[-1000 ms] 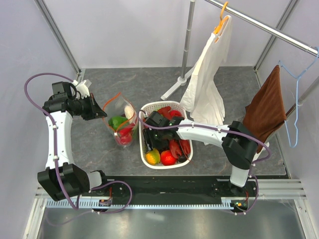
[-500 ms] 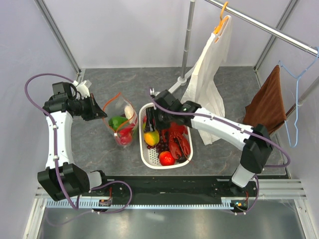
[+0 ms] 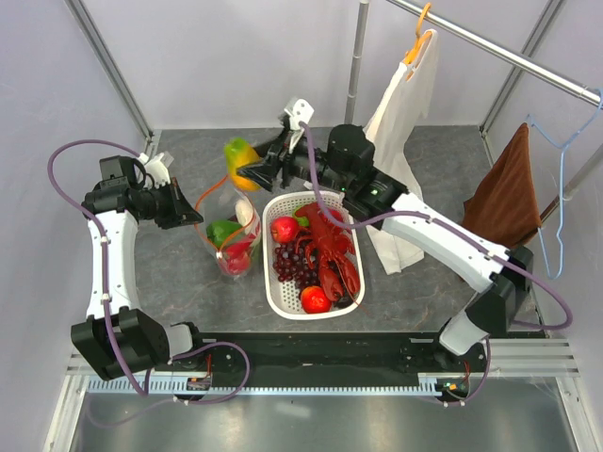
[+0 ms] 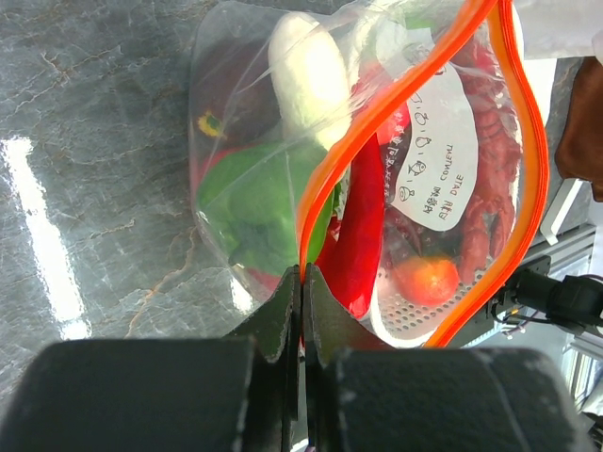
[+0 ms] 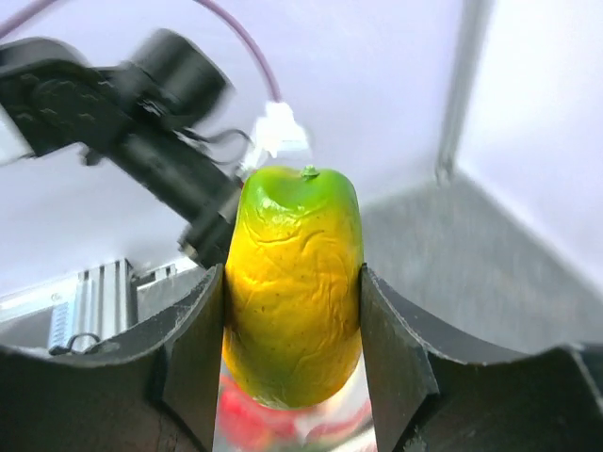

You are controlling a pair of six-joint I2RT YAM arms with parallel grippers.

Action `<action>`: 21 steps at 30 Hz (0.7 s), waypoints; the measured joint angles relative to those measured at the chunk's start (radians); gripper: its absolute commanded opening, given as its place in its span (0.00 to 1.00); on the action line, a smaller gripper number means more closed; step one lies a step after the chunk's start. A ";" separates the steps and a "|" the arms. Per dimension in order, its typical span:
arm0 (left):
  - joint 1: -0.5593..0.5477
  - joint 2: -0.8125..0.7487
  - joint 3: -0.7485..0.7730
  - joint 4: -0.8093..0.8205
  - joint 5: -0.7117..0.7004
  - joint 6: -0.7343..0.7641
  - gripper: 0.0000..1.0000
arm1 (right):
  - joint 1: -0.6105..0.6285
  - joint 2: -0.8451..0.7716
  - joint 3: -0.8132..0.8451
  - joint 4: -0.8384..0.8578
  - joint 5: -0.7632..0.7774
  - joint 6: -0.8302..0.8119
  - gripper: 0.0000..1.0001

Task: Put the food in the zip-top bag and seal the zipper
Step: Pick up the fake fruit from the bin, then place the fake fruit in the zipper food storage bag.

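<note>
The clear zip-top bag (image 3: 229,231) stands open left of the basket and holds a green pepper (image 4: 259,202), a white radish (image 4: 306,75) and red pieces. My left gripper (image 3: 191,209) is shut on the bag's orange-red zipper strip (image 4: 353,137) and holds the mouth up. My right gripper (image 3: 247,168) is shut on a yellow-green fruit (image 3: 240,153), held in the air above and behind the bag; it shows in the middle of the right wrist view (image 5: 294,282). A red lobster (image 3: 332,247), grapes (image 3: 294,264) and red round fruits (image 3: 316,299) lie in the basket.
The white slotted oval basket (image 3: 281,299) sits at table centre, right of the bag. A metal stand pole (image 3: 355,66) rises behind it with a white cloth (image 3: 400,141) on a hanger. A brown cloth (image 3: 504,202) hangs at the right.
My right gripper lifted the yellow-green fruit out of the basket and carried it up and left, to above the bag. The left gripper stayed shut on the zipper strip.
</note>
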 measured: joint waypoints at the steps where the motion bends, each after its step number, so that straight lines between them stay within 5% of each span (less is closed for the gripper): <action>1: 0.000 0.000 0.000 0.000 0.001 0.000 0.02 | 0.005 0.017 0.014 0.036 -0.027 -0.033 0.00; 6: 0.000 0.000 0.002 0.000 0.006 -0.001 0.02 | 0.053 0.162 0.087 0.182 -0.182 -0.309 0.00; 21: 0.000 0.000 0.028 -0.003 0.021 -0.004 0.02 | 0.071 0.323 0.045 0.211 -0.336 -0.827 0.05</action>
